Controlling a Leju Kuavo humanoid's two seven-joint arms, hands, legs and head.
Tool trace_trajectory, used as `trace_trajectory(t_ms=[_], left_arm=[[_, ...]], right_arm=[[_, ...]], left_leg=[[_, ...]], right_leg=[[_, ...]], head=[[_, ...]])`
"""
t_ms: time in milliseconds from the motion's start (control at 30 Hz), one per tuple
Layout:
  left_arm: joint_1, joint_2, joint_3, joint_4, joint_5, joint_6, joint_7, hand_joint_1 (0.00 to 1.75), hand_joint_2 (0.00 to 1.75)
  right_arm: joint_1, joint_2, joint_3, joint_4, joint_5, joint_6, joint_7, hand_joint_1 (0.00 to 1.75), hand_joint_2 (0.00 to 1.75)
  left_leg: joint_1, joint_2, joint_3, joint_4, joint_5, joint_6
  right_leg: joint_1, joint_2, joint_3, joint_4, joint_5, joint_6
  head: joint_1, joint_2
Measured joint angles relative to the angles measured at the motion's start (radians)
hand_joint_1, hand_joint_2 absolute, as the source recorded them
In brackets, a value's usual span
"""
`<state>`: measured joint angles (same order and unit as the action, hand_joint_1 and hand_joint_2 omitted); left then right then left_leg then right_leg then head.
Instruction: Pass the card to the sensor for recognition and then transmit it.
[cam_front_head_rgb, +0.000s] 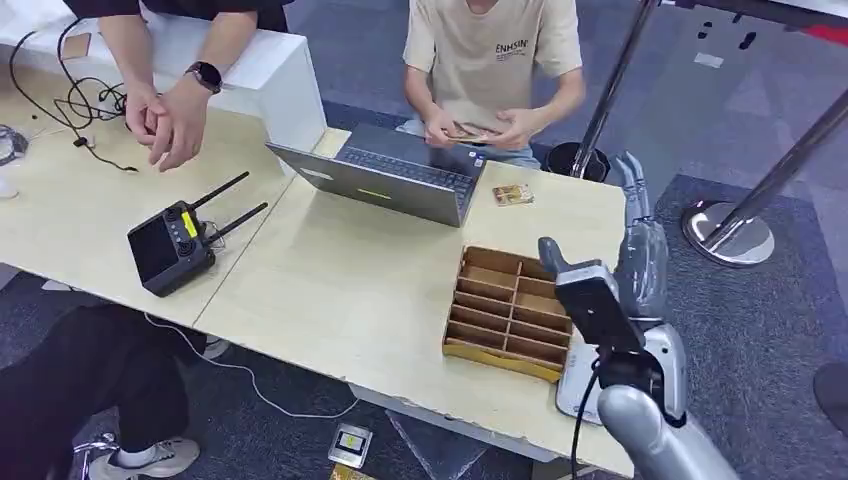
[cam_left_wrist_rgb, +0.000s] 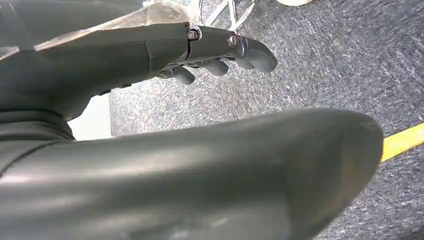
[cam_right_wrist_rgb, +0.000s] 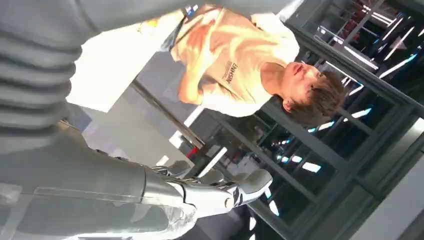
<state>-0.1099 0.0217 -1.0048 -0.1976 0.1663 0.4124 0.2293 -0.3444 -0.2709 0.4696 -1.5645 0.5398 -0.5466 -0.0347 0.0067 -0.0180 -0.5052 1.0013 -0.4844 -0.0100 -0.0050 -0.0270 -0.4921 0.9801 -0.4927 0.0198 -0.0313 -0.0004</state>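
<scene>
- The landmark is the wooden compartment tray (cam_front_head_rgb: 508, 312), which sits on the light wood table (cam_front_head_rgb: 330, 290) near the table's right front corner.
- The right hand (cam_front_head_rgb: 640, 262) is raised just to the right of the tray, past the table's edge, with its fingers stretched up and apart and nothing in them.
- In the right wrist view the same hand (cam_right_wrist_rgb: 220, 192) shows extended fingers with empty space around them, and a person in a beige T-shirt (cam_right_wrist_rgb: 235, 60) is beyond it.
- The left hand (cam_left_wrist_rgb: 220, 52) appears in the left wrist view over grey carpet (cam_left_wrist_rgb: 325, 65), its fingers loosely curved and apart, grasping nothing; a yellow floor line (cam_left_wrist_rgb: 402, 141) runs nearby. Its place relative to the tray cannot be told.
- A card (cam_front_head_rgb: 512, 195) lies flat on the table beyond the tray, well apart from it, just right of the open grey laptop (cam_front_head_rgb: 395, 178).
- The person in the beige T-shirt (cam_front_head_rgb: 492, 55) sits beyond the tray, behind the laptop, holding what look like more cards (cam_front_head_rgb: 468, 131) in both hands.
- Far left of the tray, a black handheld controller with two antennas (cam_front_head_rgb: 175, 245) rests on the table.
- Beyond the controller, another person's clasped hands (cam_front_head_rgb: 165, 118), one wrist wearing a watch, rest beside black cables (cam_front_head_rgb: 85, 105).
- No sensor can be identified with certainty.
</scene>
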Motion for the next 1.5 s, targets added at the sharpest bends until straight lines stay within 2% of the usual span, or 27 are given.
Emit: trace_trajectory(t_ms=[467,867,1233,1500], left_arm=[[0.0,0.001,0.0,0.0,0.002,0.001,0.0,0.0,0.0],[0.0,0.0,0.0,0.0,0.005,0.007,0.0,0.0,0.0],[-0.001,-0.002,0.001,0.0,0.005,0.013,-0.008,0.0,0.0],[-0.001,0.003,0.006,0.0,0.016,0.0,-0.017,0.0,0.0]], right_arm=[[0.07,-0.008,-0.022,-0.08,-0.056,0.006,-0.019,0.0,1.75],[0.09,-0.007,-0.032,-0.099,-0.109,0.032,-0.037,0.0,1.75],[0.049,-0.009,-0.032,-0.103,-0.135,0.103,-0.048,0.0,1.75],[0.025,-0.005,-0.029,-0.104,-0.128,0.095,-0.038,0.0,1.75]], left_leg=[[0.0,0.0,0.0,0.0,0.0,0.0],[0.0,0.0,0.0,0.0,0.0,0.0],[0.0,0.0,0.0,0.0,0.0,0.0],[0.0,0.0,0.0,0.0,0.0,0.0]], right_leg=[[0.0,0.0,0.0,0.0,0.0,0.0],[0.0,0.0,0.0,0.0,0.0,0.0],[0.0,0.0,0.0,0.0,0.0,0.0],[0.0,0.0,0.0,0.0,0.0,0.0]], head=[[0.0,0.0],[0.0,0.0],[0.0,0.0],[0.0,0.0]])
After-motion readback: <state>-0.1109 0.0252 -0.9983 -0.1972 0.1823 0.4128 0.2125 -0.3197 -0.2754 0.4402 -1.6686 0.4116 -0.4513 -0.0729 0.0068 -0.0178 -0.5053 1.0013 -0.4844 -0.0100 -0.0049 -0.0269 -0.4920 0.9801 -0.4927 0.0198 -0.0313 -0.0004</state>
